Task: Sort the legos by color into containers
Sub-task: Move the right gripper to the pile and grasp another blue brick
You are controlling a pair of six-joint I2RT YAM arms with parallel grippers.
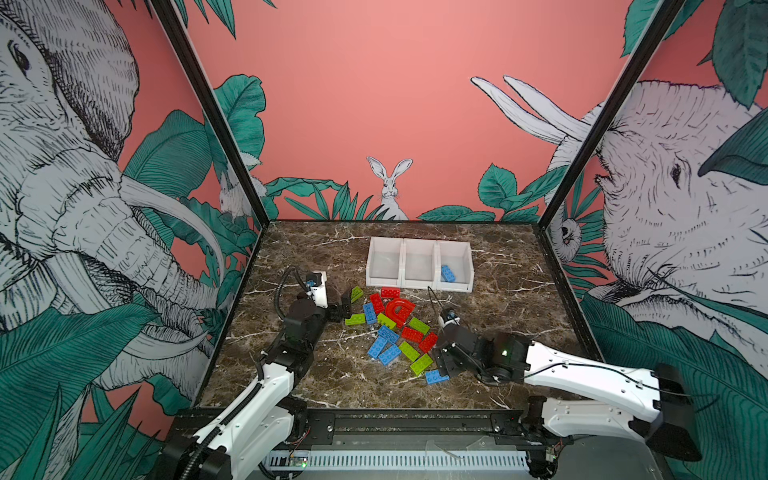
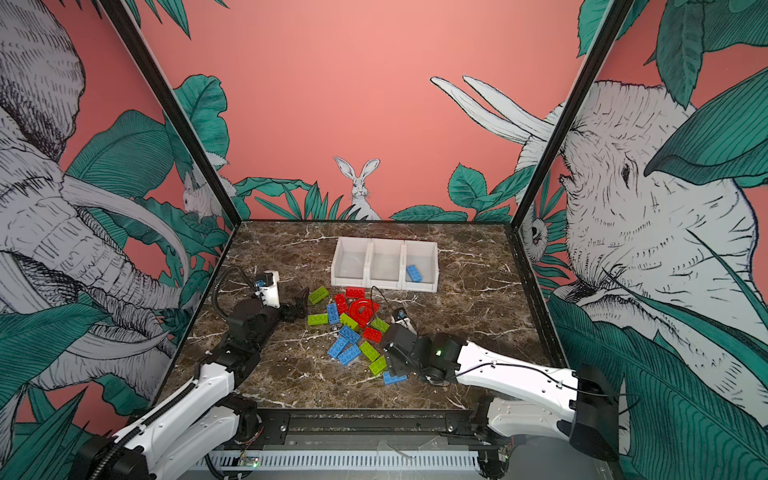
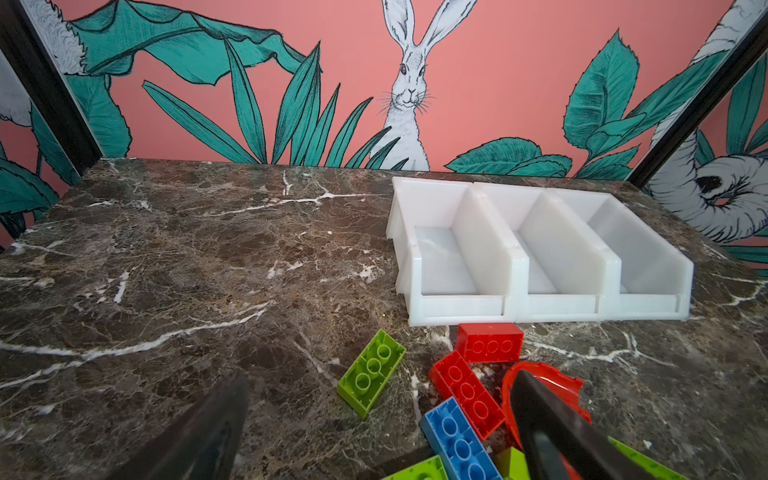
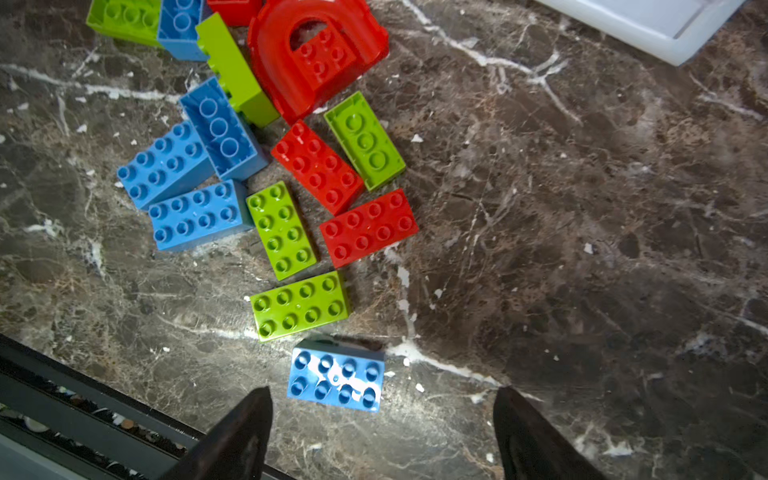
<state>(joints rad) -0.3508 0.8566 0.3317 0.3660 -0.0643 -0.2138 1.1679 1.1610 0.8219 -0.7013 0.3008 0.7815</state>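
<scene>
While right claw (image 4: 382,392) gapes, blue lego (image 4: 336,376) lies between jaws, touching neither.

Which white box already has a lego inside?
The right-end white plastic bin: it holds one blue studded brick; the middle bin and left bin are empty.

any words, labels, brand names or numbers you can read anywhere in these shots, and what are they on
No text can be read in any view.
legos: the studs are too blurred to show any embossed mark.
containers: plain white, no label.
walls: drawn animals and leaves only, no words.
small board at the front edge: too small to read.
</scene>
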